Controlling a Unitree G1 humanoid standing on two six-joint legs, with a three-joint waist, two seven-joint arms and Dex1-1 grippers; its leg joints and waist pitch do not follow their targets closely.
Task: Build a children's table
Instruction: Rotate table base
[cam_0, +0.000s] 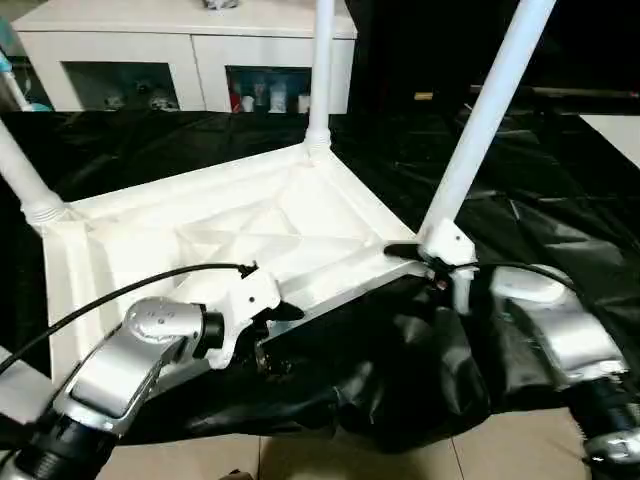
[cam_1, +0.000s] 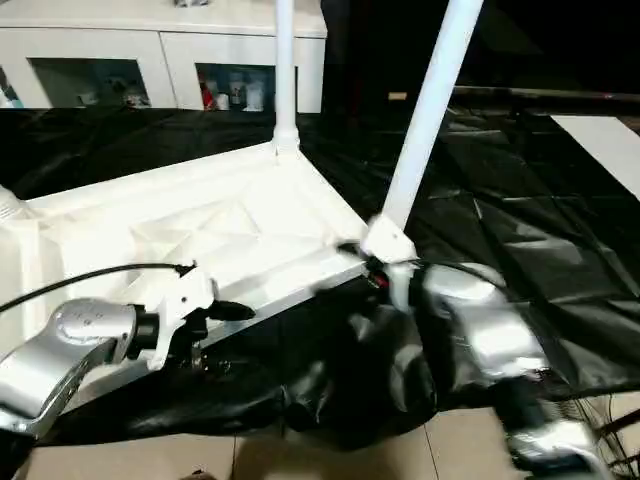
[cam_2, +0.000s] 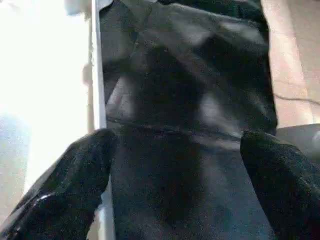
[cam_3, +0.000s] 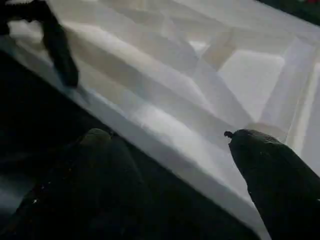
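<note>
The white table top (cam_0: 150, 235) lies upside down on the black cloth, ribbed underside up. Three white legs stand in its corner sockets: one at the left (cam_0: 22, 180), one at the back (cam_0: 321, 80), one at the near right corner (cam_0: 482, 125). My left gripper (cam_0: 278, 312) is at the top's near edge, fingers (cam_2: 80, 165) spread open with the rim (cam_2: 99, 75) beside one of them. My right gripper (cam_3: 170, 135) is open at the base of the near right leg, its fingers either side of the top's edge (cam_3: 165, 150). The near left corner is hidden behind my left forearm.
The black cloth (cam_0: 540, 200) covers the big table and hangs in folds over its front edge. A white cabinet (cam_0: 180, 50) with glass doors stands behind. Beige floor tiles (cam_0: 350, 455) show below. A black cable (cam_0: 110, 295) runs along my left arm.
</note>
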